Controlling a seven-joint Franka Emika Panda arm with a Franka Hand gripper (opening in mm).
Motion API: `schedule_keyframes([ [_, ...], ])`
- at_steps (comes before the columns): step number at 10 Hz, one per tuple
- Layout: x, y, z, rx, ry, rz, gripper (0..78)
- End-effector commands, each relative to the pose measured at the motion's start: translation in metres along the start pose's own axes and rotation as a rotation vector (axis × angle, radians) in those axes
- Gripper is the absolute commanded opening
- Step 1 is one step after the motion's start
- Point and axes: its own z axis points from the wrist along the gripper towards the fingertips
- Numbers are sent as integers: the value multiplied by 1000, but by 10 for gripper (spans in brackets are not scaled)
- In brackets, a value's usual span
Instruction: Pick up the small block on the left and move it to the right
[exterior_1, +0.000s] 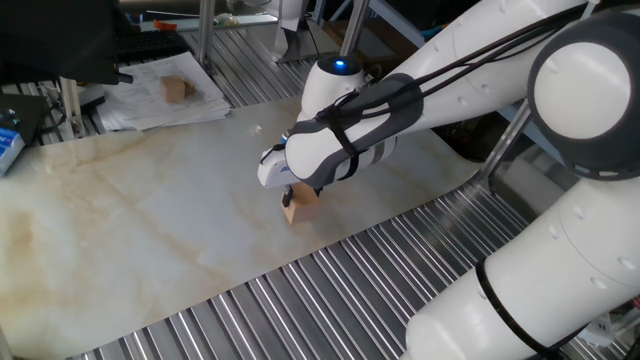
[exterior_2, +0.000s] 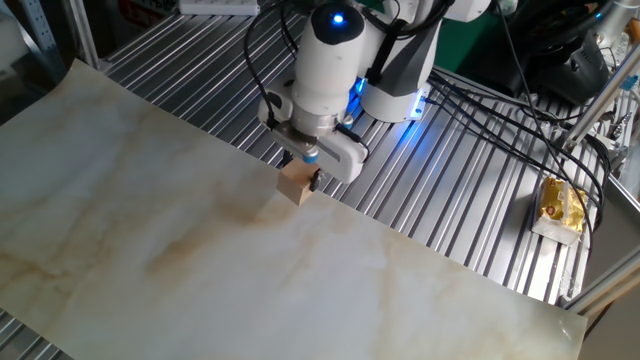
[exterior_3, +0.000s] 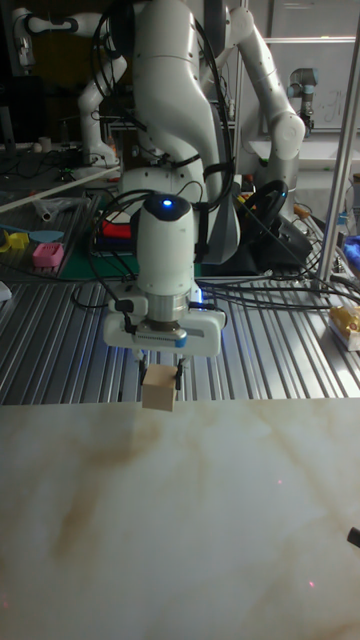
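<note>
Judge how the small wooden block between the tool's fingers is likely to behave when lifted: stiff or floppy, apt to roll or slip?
The small wooden block looks solid and square-edged, so it probably stays stiff. Its flat faces suggest it would sit rather than roll on the marbled board. The tool grips only near the block's top, so it might twist or slip.
</note>
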Motion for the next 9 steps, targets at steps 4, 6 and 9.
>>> schedule_keyframes([
  [4,-1,0,-1,9,-4,-208,13],
  [6,-1,0,-1,8,-15,-227,13],
  [9,-1,0,-1,18,-12,-233,13],
])
